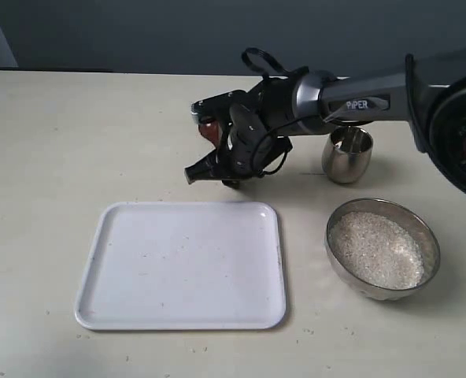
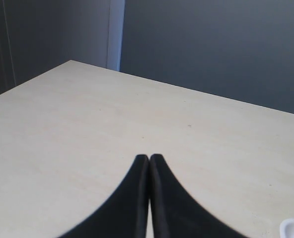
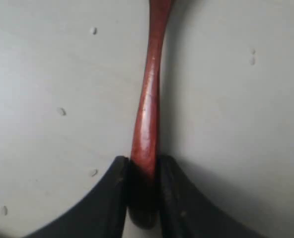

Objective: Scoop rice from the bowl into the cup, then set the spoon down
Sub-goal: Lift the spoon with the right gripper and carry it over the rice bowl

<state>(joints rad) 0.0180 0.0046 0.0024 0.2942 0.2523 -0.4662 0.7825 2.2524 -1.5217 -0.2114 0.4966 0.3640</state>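
The steel bowl [image 1: 430, 236] of white rice [image 1: 377, 250] sits near the front right corner of the table [image 1: 44, 142]. The steel cup [image 1: 347, 154] stands upright behind it. The reddish-brown spoon [image 3: 147, 109] is clamped by its handle in the right gripper [image 3: 144, 161].

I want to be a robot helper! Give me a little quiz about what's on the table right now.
1. True or false: the right claw is shut on the spoon.
2. What is in the wide bowl? A water, B rice, C beans.
3. Fill in the gap: the left claw holds nothing and its two fingers are ____ (open or shut).

Key: 1 true; 2 B; 3 shut.
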